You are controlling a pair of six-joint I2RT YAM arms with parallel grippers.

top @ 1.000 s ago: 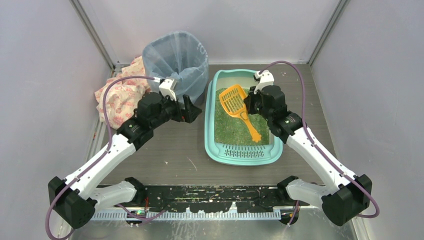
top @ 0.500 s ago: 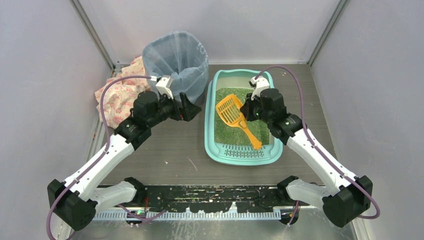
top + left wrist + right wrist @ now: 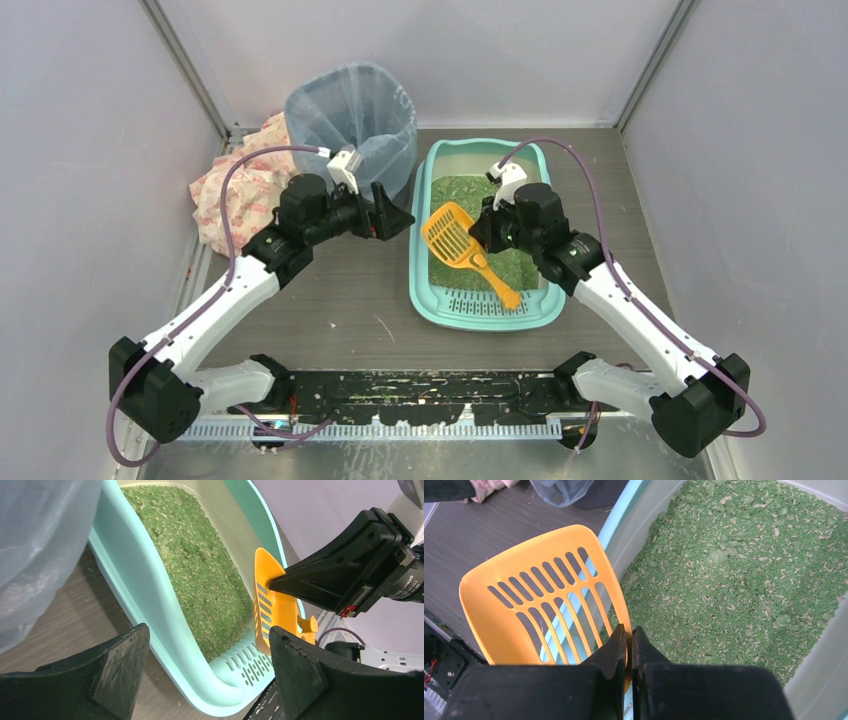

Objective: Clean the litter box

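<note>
- Across right-centre of table (image 3: pixel 340 300): litter box (image 3: pixel 418 262), long side running away from arm bases, slotted grate step at near end, green litter (image 3: pixel 462 190) inside, reaching far wall.
- Just left of box's far corner: bag-lined bin (image 3: pixel 350 110), with floral cloth (image 3: pixel 235 190) bunched at its left.
- Between bin and box: left gripper (image 3: pixel 395 212), jaws spread wide, gripping nothing, just beside box's left wall.
- Over box's near-left part: right gripper (image 3: pixel 482 232), jaws pinched tight on side edge of orange scoop's blade, blade raised and hanging across left rim.
- Scattered through litter: small clumps (image 3: pixel 716 556), apparently not yet lifted out.
- Risk: thin pinch on blade's side edge, so possible twist or slip under a load; spill onto table likely if tilted on way to bin.
- Risk: left gripper close to likely path from box to bin; bump possible unless moved aside.
- Risk: box unbraced, liable to slide under a hard dig.
- Right wrist only: empty scoop slots, clumps, closed fingers on scoop.
- Left wrist only: scoop edge-on above grate, own fingers astride box's left wall and clear of it.
- Top only: both arms together.
</note>
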